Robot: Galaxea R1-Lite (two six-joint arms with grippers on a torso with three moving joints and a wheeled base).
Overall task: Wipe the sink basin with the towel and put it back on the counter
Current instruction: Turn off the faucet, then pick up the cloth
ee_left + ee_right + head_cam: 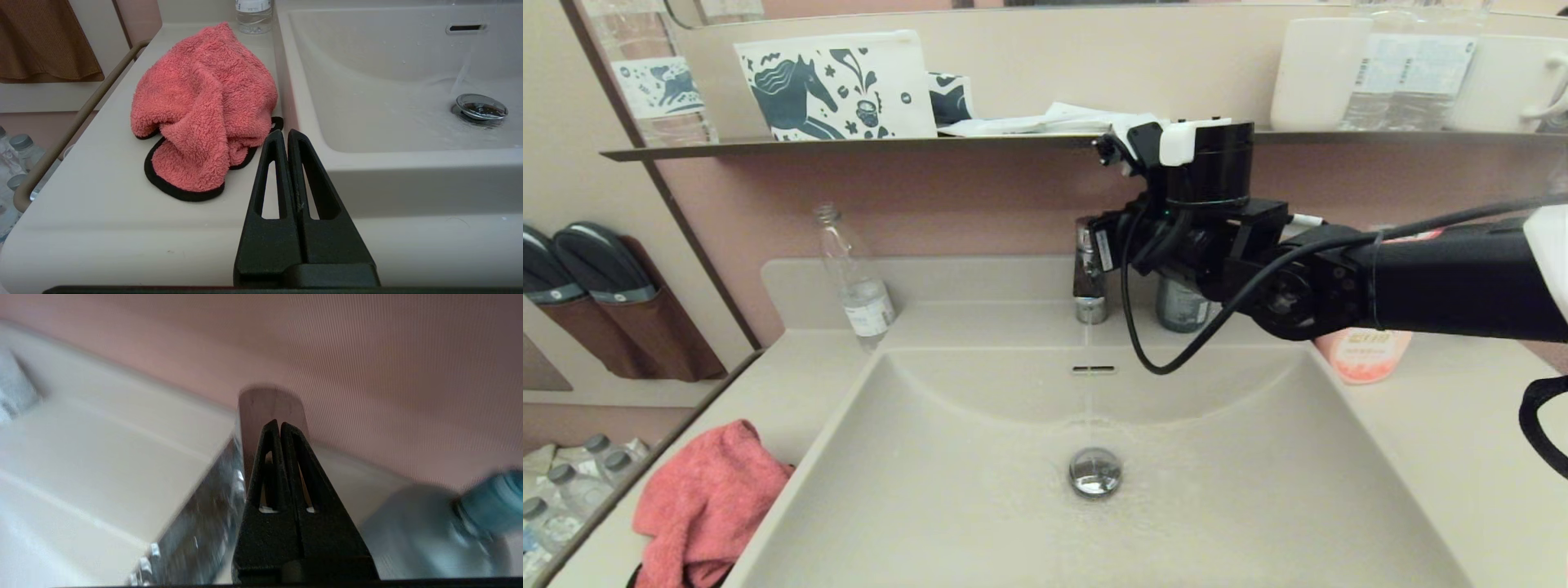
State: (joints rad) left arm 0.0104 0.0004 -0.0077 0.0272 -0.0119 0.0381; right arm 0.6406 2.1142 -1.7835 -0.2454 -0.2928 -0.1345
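Observation:
The beige sink basin [980, 490] lies ahead, with its chrome drain plug [1095, 471] and overflow slot [1093, 369]. A thin stream of water runs from the chrome faucet [1089, 278] and spreads around the plug. The coral-pink towel [707, 498] sits crumpled on the counter [792, 392] left of the basin. My left gripper [284, 132] is shut and empty, its tips just short of the towel [204, 102] near the basin's rim. My right arm [1421, 278] reaches across to the faucet. There my right gripper [280, 424] is shut, its tips against the faucet's lever [269, 404].
A clear plastic bottle [854, 278] stands at the counter's back left. A grey bottle [1180, 306] and a pink soap bottle [1364, 355] stand behind my right arm. A dark shelf [849, 145] above holds a printed pouch and cups. Water bottles [572, 482] lie below at left.

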